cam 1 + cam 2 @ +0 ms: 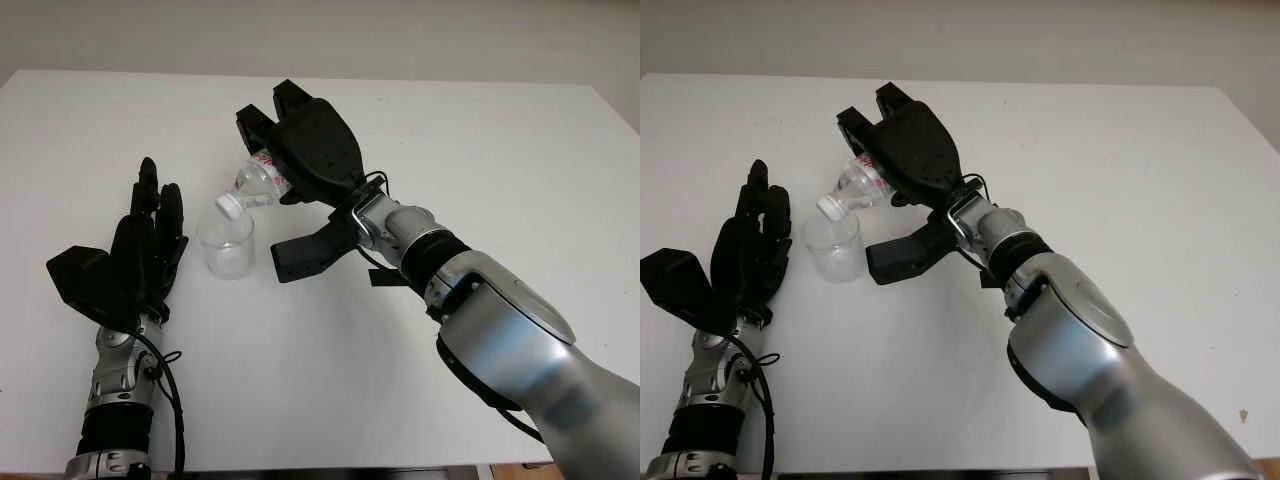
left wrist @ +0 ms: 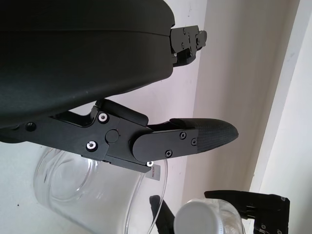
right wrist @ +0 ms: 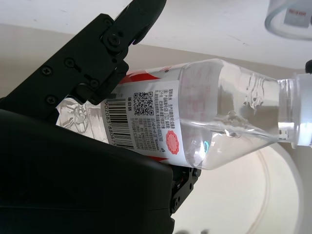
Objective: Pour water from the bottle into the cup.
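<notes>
- Nearest the head camera, the right forearm's silver shell (image 1: 510, 330) is seen rising from the bottom right corner, cut off by the picture's edge.
- At its end the right hand (image 1: 305, 165) is held above the white table (image 1: 520, 160), its fingers clenched around a clear plastic water bottle (image 1: 258, 185).
- Most of the bottle's body is hidden behind the black palm in the head views; only the neck end and a strip of red-and-white label are left showing.
- In the right wrist view the label (image 3: 151, 119) is seen with its barcode and QR code, and water is seen lying along the lower side of the tilted bottle.
- The bottle is tipped neck-down towards the left, and its white cap (image 1: 229, 206) is seen on the neck, just above the rim of the cup.
- A clear plastic cup (image 1: 226, 245) is stood upright on the table between the two hands, directly under the cap; whether any water is in it cannot be made out.
- The left hand (image 1: 140, 250) is held just beside the cup on its left, fingers released and grasping nothing, not touching the cup.
- One left fingertip (image 2: 209, 136) is seen beyond the cup's rim in the left wrist view.
</notes>
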